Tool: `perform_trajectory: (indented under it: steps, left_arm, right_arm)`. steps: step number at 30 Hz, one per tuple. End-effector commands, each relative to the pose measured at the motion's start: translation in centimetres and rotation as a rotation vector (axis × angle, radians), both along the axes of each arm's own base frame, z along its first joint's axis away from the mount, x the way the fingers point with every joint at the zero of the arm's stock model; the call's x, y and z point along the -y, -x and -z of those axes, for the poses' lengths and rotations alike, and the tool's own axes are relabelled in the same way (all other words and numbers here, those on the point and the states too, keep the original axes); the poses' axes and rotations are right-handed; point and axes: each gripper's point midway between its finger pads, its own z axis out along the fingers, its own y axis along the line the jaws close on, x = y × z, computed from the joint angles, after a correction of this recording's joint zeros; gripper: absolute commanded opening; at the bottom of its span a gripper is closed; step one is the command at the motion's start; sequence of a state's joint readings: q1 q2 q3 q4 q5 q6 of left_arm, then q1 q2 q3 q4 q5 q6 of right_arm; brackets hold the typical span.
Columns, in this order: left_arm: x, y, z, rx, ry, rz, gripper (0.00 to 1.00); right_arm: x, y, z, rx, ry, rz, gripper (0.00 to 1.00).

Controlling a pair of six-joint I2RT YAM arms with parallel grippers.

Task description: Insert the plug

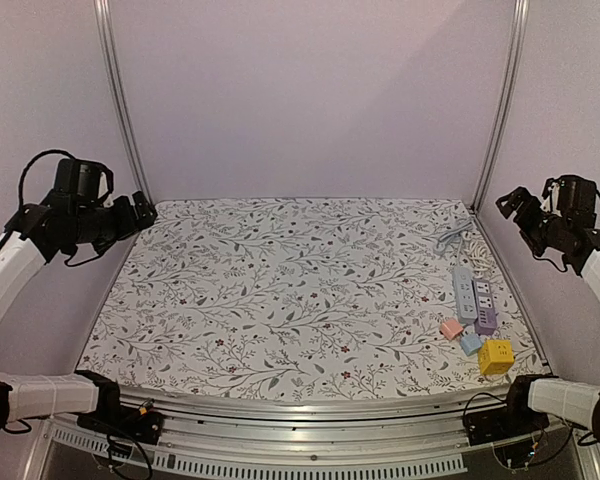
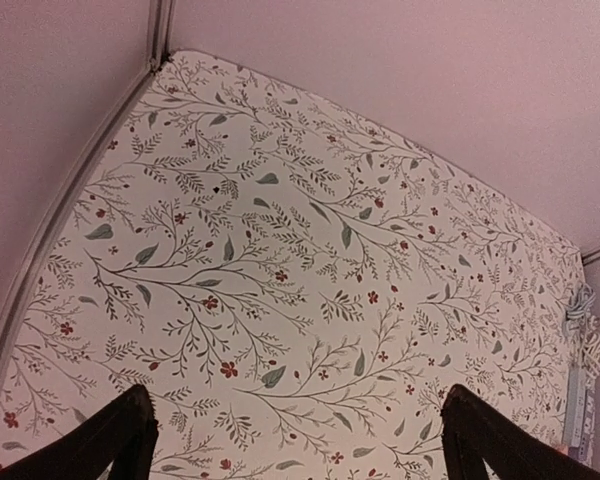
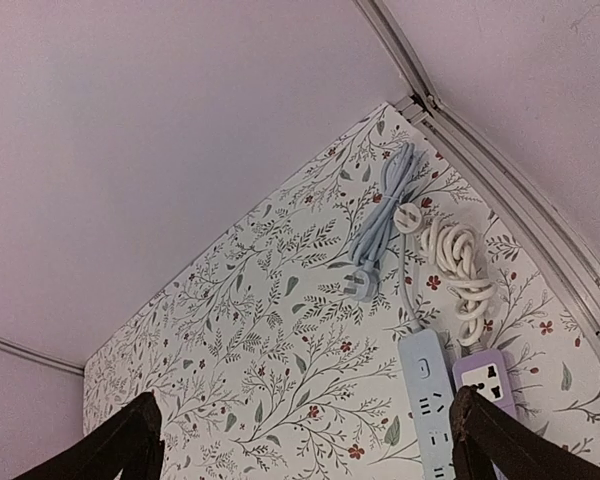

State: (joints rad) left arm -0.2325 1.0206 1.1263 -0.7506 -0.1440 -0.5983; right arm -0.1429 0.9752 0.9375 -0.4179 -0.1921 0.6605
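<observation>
Floral-print cloth (image 1: 280, 290) covers the table beneath pale lilac walls; both arms hang high over its far corners. Fingers (image 2: 110, 445) of the left gripper (image 2: 298, 400) stand spread wide with nothing between them, over bare cloth well apart from the work; the right gripper (image 3: 305, 400) is likewise splayed and empty, raised above the right edge.

Below it a blue-grey strip (image 3: 427, 385) and a purple strip (image 3: 490, 375) lie side by side; beyond them a blue cord (image 3: 385, 205) ends in the blue plug (image 3: 363, 285), loose on the cloth, with a coiled white cord (image 3: 460, 270) just beside it. Nearer the bases sit a pink cube (image 1: 451, 328), a blue cube (image 1: 470, 343) and a yellow cube (image 1: 496, 356), close to the strips' near ends.

Nothing is grasped yet; the risks, as I judge them: the plug lies flat, so a pinch may catch cord rather than body and leave the pins skewed to the slots; an unpinned strip may slide under the push; the left arm has a long reach across to steady it; the neighbouring cords could snag and drag.
</observation>
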Motion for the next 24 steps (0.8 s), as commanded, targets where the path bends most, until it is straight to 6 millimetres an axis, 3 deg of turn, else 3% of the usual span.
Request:
perform_trajectory:
  steps: [1, 9, 16, 24]
  left_arm:
    - [1.0, 0.7, 0.8, -0.020, 0.048, 0.060, 1.00]
    - [3.5, 0.5, 1.8, -0.056, 0.065, 0.194, 0.99]
    - [5.4, 1.2, 2.9, -0.081, 0.061, 0.257, 0.99]
    - [6.5, 1.6, 3.7, -0.102, 0.052, 0.288, 0.98]
  right_arm:
    - [0.3, 0.0, 0.6, -0.039, 0.014, -0.003, 0.99]
    - [1.6, -0.1, 3.6, -0.228, 0.048, 0.038, 0.99]
    - [1.5, 0.1, 6.3, -0.365, 0.123, -0.047, 0.99]
    - [-0.7, 0.5, 9.5, -0.460, 0.082, -0.200, 0.99]
